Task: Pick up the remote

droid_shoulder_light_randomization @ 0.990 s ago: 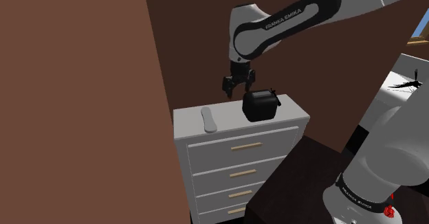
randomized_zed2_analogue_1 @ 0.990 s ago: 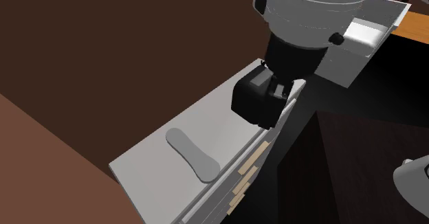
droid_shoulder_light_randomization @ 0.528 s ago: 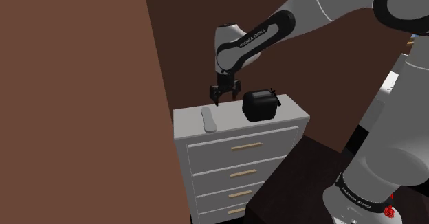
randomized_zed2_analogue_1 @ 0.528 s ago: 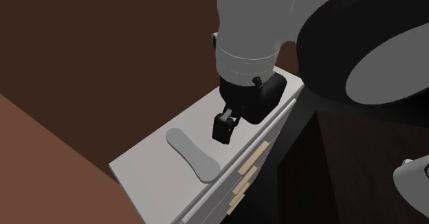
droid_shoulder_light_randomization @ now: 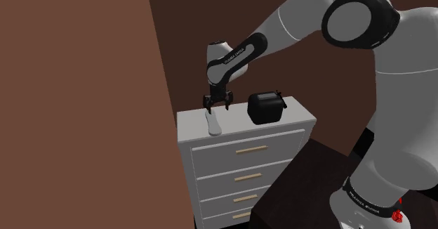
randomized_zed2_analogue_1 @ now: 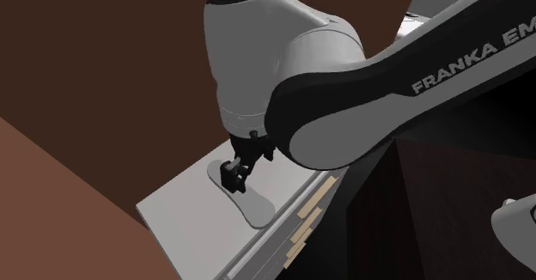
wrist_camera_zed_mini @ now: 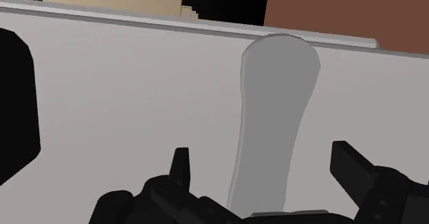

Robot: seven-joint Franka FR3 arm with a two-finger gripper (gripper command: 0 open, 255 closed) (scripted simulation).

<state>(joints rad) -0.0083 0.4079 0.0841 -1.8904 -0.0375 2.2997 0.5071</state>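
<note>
I keep gripper (wrist_camera_zed_mini: 265,171) wide open just above grey remote (wrist_camera_zed_mini: 278,119), one finger each side, no touch yet. Remote lies flat on white dresser (droid_shoulder_light_randomization: 242,127), left part in shoulder view, apart from black box (droid_shoulder_light_randomization: 265,108). Fingers across narrow width, I think for easy clamp.

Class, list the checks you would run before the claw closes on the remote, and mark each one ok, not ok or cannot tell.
1. The claw open: ok, its fingers stand apart.
2. The grey remote between the fingers: ok.
3. The remote flat on the white dresser top: ok.
4. The black boxy object clear of the claw: ok, it stands apart.
5. The claw low enough to close: cannot tell.
</note>
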